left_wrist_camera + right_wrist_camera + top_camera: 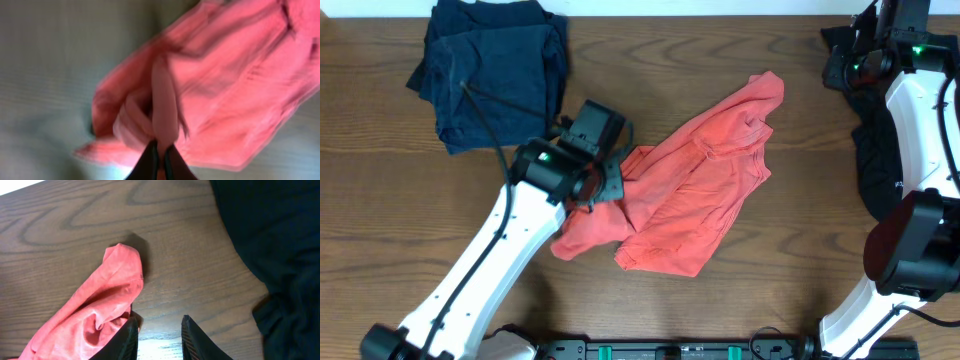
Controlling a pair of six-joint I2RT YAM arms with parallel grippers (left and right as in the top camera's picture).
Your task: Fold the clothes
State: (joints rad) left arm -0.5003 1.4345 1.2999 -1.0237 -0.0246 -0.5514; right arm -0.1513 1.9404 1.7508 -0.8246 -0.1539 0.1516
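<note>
Crumpled and unfolded near the middle of the wooden surface [740,300]: a coral-red garment [705,185], one corner stretched up and to the right, the rest bunched toward the lower left. Pinched at its left edge by the left claw [608,185]. In the left wrist view, dark fingers [150,162] drawn narrow on a raised ridge of the cloth, with folds gathered around the grip; blurred there, so no finer detail.

Right claw [159,335] spread apart with nothing between its fingers, poised over bare wood. Just beside it on one side, the garment's upper tip; on the other, a black garment [270,240] heaped along the right edge of the surface.

At the far left corner, well apart from the coral cloth, a navy pile of clothes [490,70], loosely folded.
</note>
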